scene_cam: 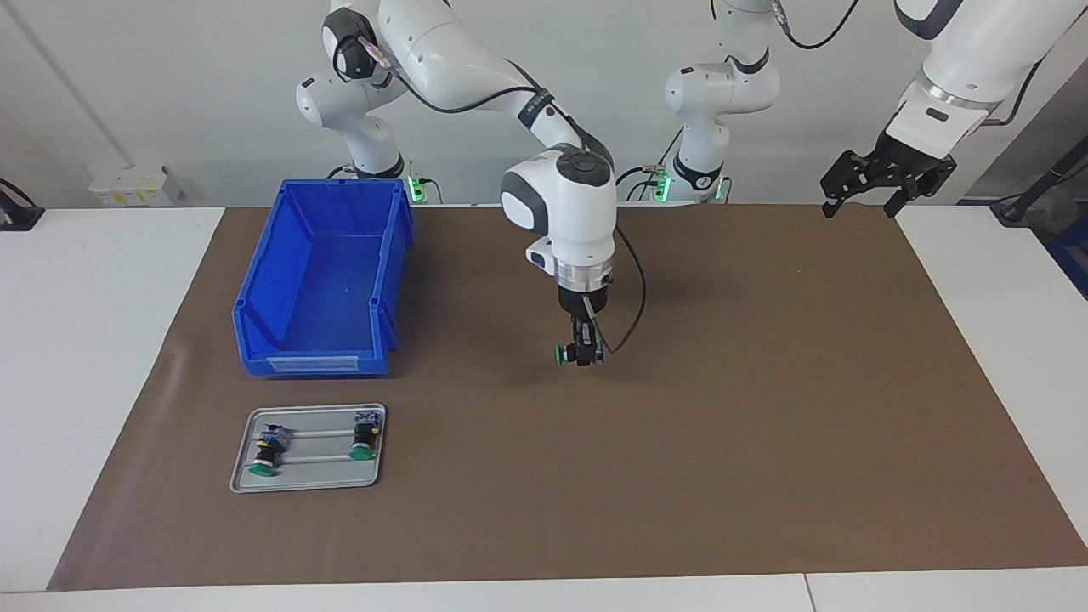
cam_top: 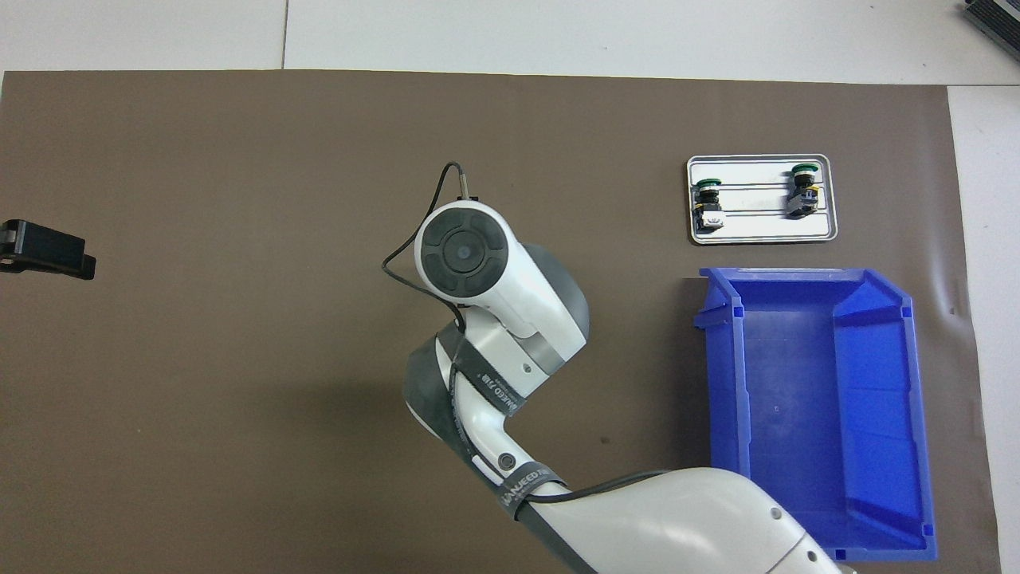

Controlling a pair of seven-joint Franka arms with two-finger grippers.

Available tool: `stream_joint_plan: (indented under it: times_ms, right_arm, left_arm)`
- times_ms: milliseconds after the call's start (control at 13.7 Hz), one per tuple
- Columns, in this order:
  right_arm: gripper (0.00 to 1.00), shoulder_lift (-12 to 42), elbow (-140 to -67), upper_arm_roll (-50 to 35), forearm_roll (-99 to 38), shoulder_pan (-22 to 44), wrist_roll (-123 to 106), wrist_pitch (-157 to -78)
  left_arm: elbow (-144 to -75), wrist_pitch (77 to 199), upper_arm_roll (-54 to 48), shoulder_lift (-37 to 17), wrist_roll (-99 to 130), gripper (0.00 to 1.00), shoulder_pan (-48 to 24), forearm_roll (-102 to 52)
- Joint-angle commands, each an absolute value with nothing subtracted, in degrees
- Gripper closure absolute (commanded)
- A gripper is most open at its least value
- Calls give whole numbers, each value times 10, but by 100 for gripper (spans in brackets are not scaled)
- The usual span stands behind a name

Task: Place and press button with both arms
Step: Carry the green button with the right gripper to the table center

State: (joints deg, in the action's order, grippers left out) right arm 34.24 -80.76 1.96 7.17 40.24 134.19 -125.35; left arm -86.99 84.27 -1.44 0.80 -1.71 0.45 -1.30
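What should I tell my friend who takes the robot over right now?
Right tool: shut on a green-capped button, up in the air over the middle of the brown mat.
Left tool: open, holding nothing, waiting above the left arm's end of the table.
Two more buttons lie on the metal tray, beside the blue bin.
Done: one button picked up.
Left: set it down on the mat, then press it, probably with both arms helping.

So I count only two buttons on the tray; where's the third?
In the facing view, the right claw holds the third button over the mat's middle.
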Motion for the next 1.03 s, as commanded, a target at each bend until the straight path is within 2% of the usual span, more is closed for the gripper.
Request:
stream_joint_plan:
  times_ms: [0, 439, 659, 732, 805, 952]
  right_arm:
    - [100, 347, -809, 19, 82, 399, 1373, -1259]
    - [100, 331, -900, 20, 84, 438, 1441, -1276]
    - [100, 327, -911, 20, 91, 445, 1441, -1281]
    - [75, 326, -918, 20, 91, 445, 1442, -1290]
    - [2, 323, -926, 20, 91, 445, 1441, -1299]
    - [0, 323, -920, 20, 104, 446, 1426, -1294]
  left_arm:
    - [-881, 839, -20, 17, -14, 0, 11, -4]
    - [-882, 841, -20, 18, -14, 0, 11, -4]
    - [-882, 840, -20, 17, -14, 0, 11, -4]
    - [-882, 840, -20, 17, -14, 0, 11, -4]
    - [-882, 839, -20, 17, -14, 0, 11, -4]
    - [-882, 839, -21, 17, -13, 0, 10, -4]
